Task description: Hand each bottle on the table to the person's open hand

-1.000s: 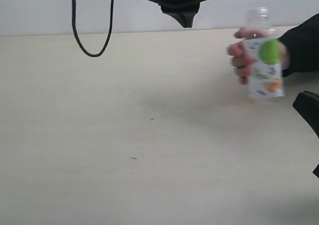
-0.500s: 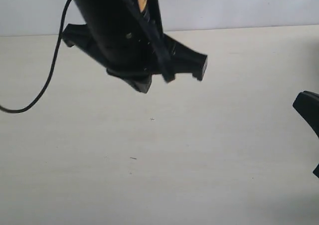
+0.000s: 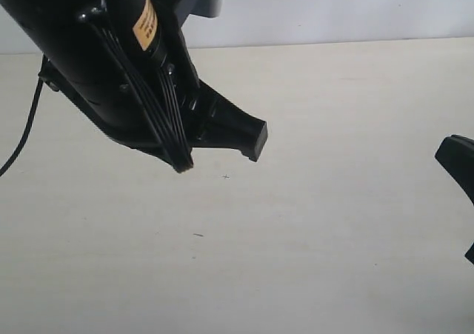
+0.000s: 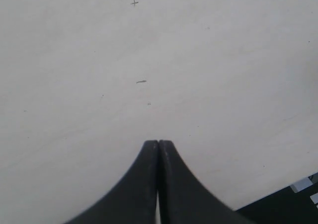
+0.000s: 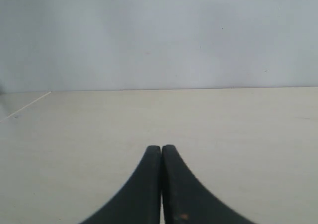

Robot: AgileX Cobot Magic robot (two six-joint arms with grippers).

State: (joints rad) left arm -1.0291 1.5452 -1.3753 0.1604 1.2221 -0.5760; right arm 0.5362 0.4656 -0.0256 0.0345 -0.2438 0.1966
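Note:
No bottle shows in any view, and the person's open hand is out of view. The pale beige table (image 3: 333, 223) lies bare under both arms. My left gripper (image 3: 254, 140) hangs over the middle of the table, its big black arm filling the upper left of the exterior view. Its fingers are pressed together with nothing between them (image 4: 158, 144). My right gripper (image 3: 453, 158) pokes in at the right edge of the exterior view. It is shut and empty too (image 5: 161, 148), well above the table and facing the wall.
A few small dark specks (image 3: 198, 235) mark the tabletop. A pale grey wall (image 3: 355, 8) runs along the table's far edge. A black cable (image 3: 18, 145) hangs from the left arm at the left edge.
The hand holding the white bottle with orange-green print has left the view at the right. My left arm has swung down and leftward, closer to the camera. The right gripper has not moved.

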